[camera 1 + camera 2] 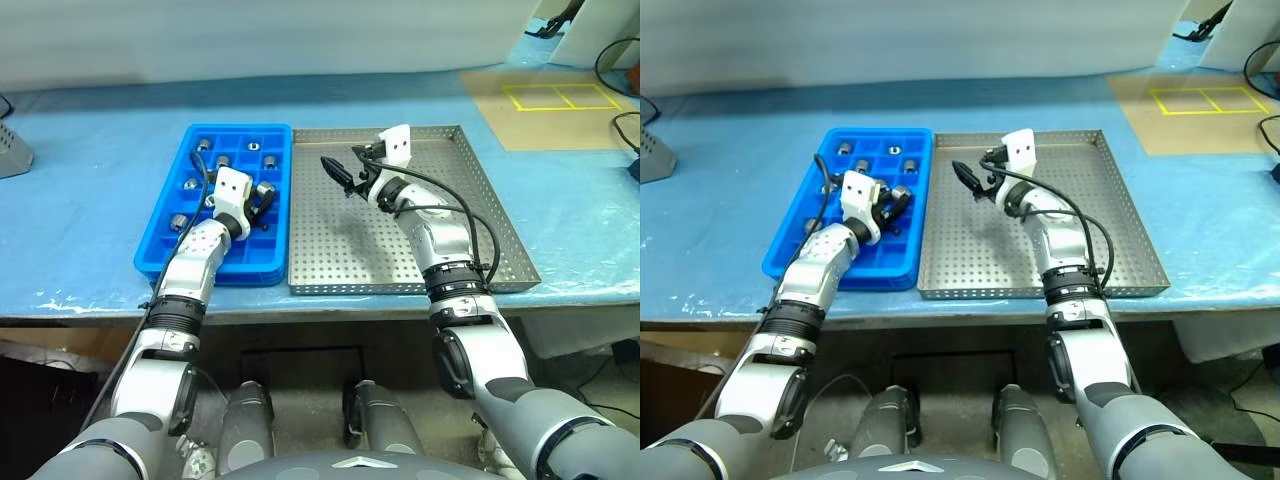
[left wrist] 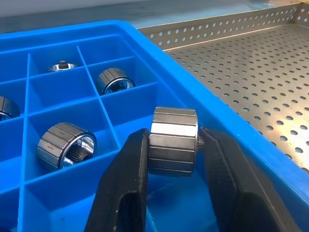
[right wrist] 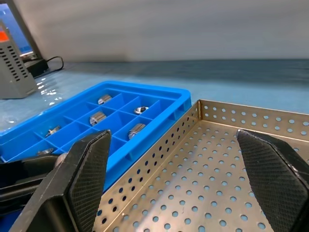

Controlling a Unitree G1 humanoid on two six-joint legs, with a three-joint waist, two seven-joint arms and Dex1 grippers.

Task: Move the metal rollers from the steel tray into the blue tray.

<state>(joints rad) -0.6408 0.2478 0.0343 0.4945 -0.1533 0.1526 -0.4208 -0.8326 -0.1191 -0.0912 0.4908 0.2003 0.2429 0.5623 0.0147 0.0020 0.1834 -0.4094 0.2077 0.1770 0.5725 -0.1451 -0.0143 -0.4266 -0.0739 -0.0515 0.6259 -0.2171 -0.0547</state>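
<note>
Left wrist view: the left hand [image 2: 174,159] grips one short ribbed silver metal roller [image 2: 173,140] over the compartmented bright blue plastic tray [image 2: 145,43], right side. Placement step judged underway; next, lower and release into an empty compartment. The right hand [image 1: 345,172] hangs open over the grey perforated steel tray [image 1: 470,180].

Your head cameras are looking down from above at both trays. Your wrist cameras are sitting close and low, both seeing the blue tray [image 2: 145,63] beside the steel tray [image 3: 203,145].
</note>
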